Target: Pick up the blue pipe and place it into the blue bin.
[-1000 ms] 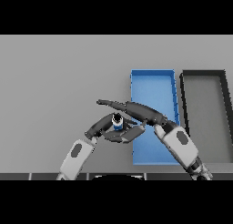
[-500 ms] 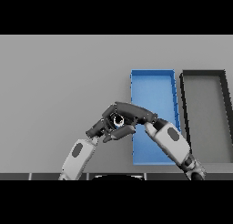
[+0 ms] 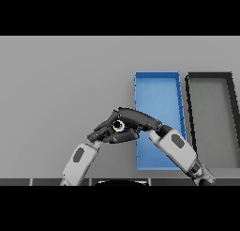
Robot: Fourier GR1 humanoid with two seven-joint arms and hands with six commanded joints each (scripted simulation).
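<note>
Both hands meet above the grey counter (image 3: 56, 84), just left of the blue bin (image 3: 157, 89). The blue pipe (image 3: 118, 126) sits between them, enclosed: only its pale round end and a sliver of blue show. The right hand (image 3: 138, 119) lies over the pipe, its fingers (image 3: 123, 115) curled down around it from above. The left hand (image 3: 105, 131) is beneath and to the left, its fingers (image 3: 123, 137) curled under the pipe. The black bin (image 3: 211, 77) stands just right of the blue bin.
</note>
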